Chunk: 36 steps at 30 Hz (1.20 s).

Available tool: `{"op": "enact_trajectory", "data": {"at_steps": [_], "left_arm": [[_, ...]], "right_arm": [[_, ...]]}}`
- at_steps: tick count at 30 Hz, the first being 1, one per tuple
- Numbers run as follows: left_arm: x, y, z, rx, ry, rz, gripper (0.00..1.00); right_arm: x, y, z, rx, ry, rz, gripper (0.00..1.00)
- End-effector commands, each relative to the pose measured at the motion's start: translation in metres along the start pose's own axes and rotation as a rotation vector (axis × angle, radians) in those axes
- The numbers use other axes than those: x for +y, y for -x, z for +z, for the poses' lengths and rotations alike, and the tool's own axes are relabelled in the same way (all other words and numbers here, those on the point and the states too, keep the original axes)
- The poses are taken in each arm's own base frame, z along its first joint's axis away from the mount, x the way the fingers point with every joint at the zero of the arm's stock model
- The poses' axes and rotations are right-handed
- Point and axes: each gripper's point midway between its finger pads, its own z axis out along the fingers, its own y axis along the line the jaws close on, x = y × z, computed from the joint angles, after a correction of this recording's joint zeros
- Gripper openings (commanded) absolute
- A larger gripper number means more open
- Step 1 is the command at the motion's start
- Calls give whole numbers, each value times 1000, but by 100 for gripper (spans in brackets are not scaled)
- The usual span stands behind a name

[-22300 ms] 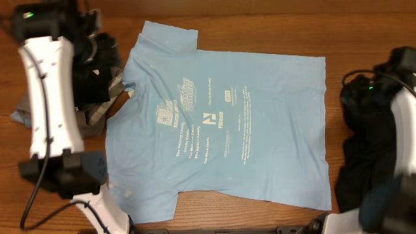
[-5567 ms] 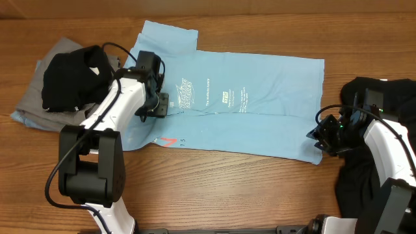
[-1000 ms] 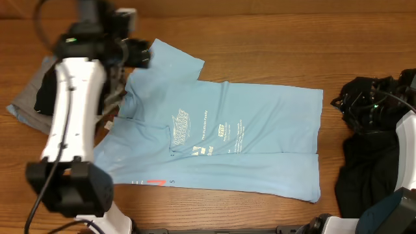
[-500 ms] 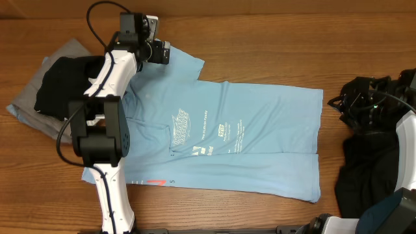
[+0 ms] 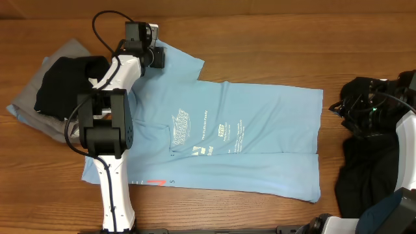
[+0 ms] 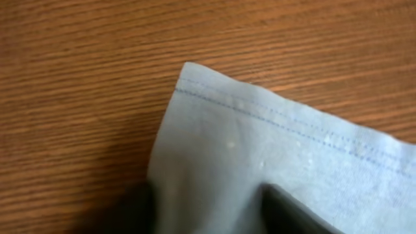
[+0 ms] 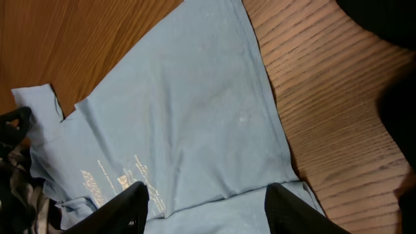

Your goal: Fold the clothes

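- A brown wooden bench (image 5: 260, 26) is covered across its middle by a spread light blue short-sleeved T-shirt (image 5: 260, 136) with white lettering.
- A black clothes heap (image 5: 367, 175) lies at the right end, a black-on-grey pile (image 5: 58, 84) at the left.
- The left gripper (image 6: 208, 195) is set over the sleeve corner (image 6: 195, 84), fingers either side; a grasp cannot be told.
- The right gripper (image 7: 207, 195) is held with fingers released.

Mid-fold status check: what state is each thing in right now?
light blue T-shirt: flat on the table, near side folded over, far sleeve spread out
left end effector: fingers astride the far sleeve's hem, grip unclear
right end effector: open, empty
black garment: crumpled, left, atop the grey garment
black heap: crumpled, right
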Motion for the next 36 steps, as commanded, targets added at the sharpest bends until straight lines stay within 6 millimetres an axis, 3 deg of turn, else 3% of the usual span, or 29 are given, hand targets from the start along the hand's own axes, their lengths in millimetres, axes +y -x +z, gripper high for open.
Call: {"op": "enact_trajectory", "data": {"at_steps": [1,2,3,7,11,13,16,23,28,31,36], "left_arm": [[-5,-21,11,63,-11,-37,17],[-5,-17,6,58,-11,-45,5],[-6,-11,-1,48,-13,-54,4],[-7,14,-30,1,-15,-50,4],[-9,41,-70,-49,-13,-43,4],[-10,45,-82,-55,-13,-25,4],[-11,47,-97,-47,-13,-23,4],[-13,46,-123,-20,-16,-25,4],[-19,40,-129,7,-46,-26,4],[-23,34,-129,34,-64,-30,4],[-23,28,-130,56,-64,-31,4]], "right_arm": [[5,11,-5,-46,2,-31,61],[6,15,-6,-62,6,-39,61],[8,20,-6,-83,12,-50,61],[16,46,-10,-187,39,-100,61],[29,82,-14,-333,72,-177,49],[28,91,-6,-356,62,-174,49],[23,97,18,-341,34,-150,49],[8,110,93,-262,1,-141,56],[-7,100,145,-172,-22,-124,56],[-12,90,167,-122,-37,-123,56],[-13,86,179,-107,-48,-130,49]]}}
